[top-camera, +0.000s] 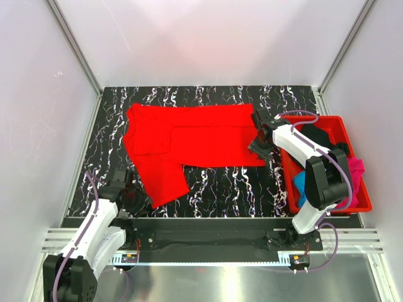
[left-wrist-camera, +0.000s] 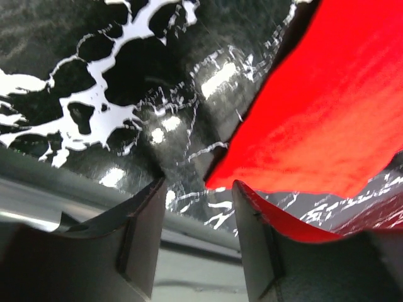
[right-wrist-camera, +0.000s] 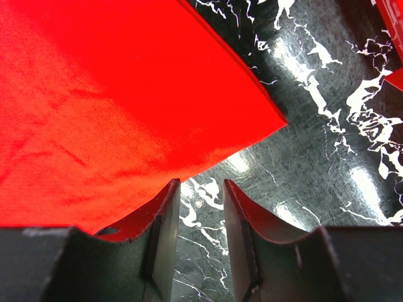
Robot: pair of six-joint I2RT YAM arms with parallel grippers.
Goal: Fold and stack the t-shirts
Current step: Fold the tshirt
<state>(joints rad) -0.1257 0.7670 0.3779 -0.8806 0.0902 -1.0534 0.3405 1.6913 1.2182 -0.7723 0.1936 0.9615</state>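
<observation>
A: Entry one, overhead view?
B: Red t-shirt (top-camera: 189, 141) spread on the table (top-camera: 239, 189). Black t-shirt (top-camera: 318, 135), blue t-shirt (top-camera: 300, 182) and pink t-shirt (top-camera: 357, 173) lie in the bin (top-camera: 343, 123), seen only from above.
A: Wrist views?
B: Left gripper (left-wrist-camera: 198, 182): jaws partly apart, empty, with the shirt's corner just beyond. Right gripper (right-wrist-camera: 201, 182): jaws partly apart, with bare table between them, beside the shirt's edge.

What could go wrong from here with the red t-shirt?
1. The right end effector stands open over bare table beside a corner of the red t-shirt, so closing may miss the cloth.
2. The left end effector is open at the shirt's very edge; a thin grip might slip.
3. The right arm lies over the red bin and might bump it.
</observation>
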